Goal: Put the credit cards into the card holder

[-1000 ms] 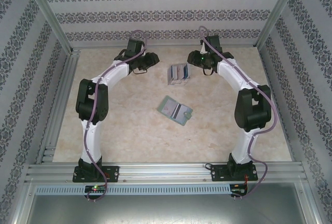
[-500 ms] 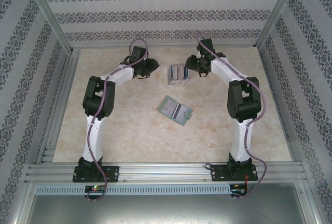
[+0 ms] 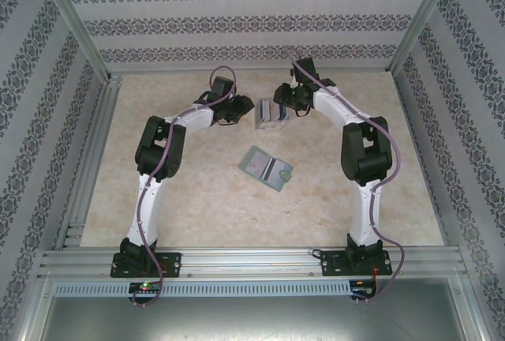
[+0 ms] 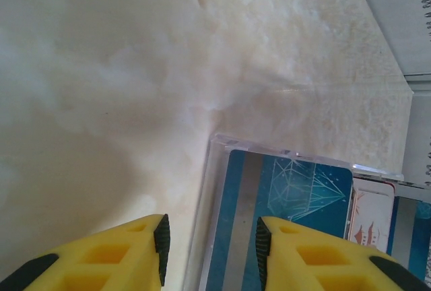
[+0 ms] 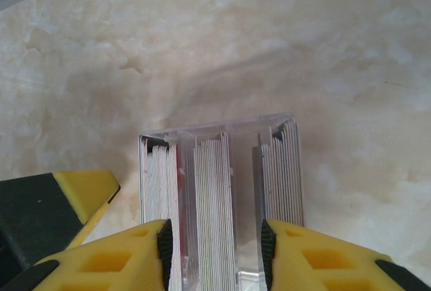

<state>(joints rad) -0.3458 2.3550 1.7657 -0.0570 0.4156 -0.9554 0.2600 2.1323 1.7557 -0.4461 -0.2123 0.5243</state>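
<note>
The credit cards [image 3: 269,114] stand on edge in three stacks inside a clear plastic box [image 5: 222,124] at the far middle of the table. My right gripper [image 5: 215,254] is open above the box, its jaws on either side of the middle stack [image 5: 214,197] with a gap showing. Just left of the box, my left gripper [image 4: 212,247] is open over the box's left wall, with a blue card [image 4: 289,197] under its right finger. From above, the left gripper [image 3: 245,107] and right gripper [image 3: 280,98] flank the box. The grey-green card holder [image 3: 266,167] lies flat nearer the table's middle.
The left gripper's yellow finger [image 5: 60,203] shows beside the box in the right wrist view. Patterned walls and metal frame rails [image 3: 87,167] enclose the marbled table [image 3: 189,191]. Free surface lies to the left and front of the card holder.
Both arms have swung inward from the sides, and the grippers now stand at the box of cards. The right gripper's jaws have narrowed slightly. The card holder has not moved.
</note>
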